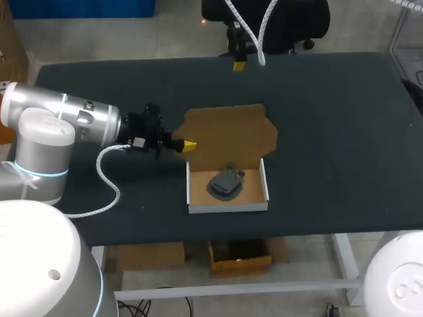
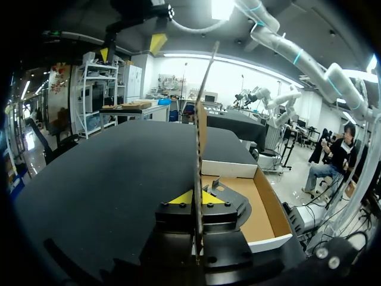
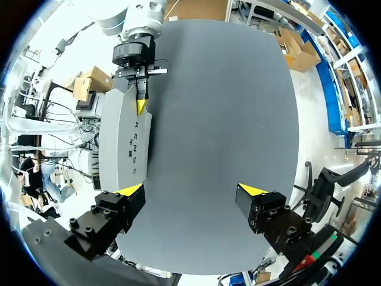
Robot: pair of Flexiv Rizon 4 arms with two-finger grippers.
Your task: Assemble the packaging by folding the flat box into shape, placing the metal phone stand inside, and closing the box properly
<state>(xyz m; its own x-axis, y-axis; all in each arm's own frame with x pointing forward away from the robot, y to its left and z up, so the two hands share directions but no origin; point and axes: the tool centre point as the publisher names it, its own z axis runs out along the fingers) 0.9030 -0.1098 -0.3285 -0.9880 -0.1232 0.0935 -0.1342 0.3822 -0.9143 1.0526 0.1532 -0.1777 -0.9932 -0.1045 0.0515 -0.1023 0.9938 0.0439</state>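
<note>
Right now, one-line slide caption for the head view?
Left claw pinches the open lid; phone stand sits inside the box.

Right arm [image 1: 238, 43] cut off at head view's upper edge. Phone stand [image 1: 226, 183]: form indistinct (dark shape only). From right wrist, lid [image 3: 125, 143] hides box [image 1: 228, 207] interior.

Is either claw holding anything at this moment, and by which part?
The left claw is shut on the box's raised lid, pinching its side edge. The right claw is open and holds nothing.
</note>
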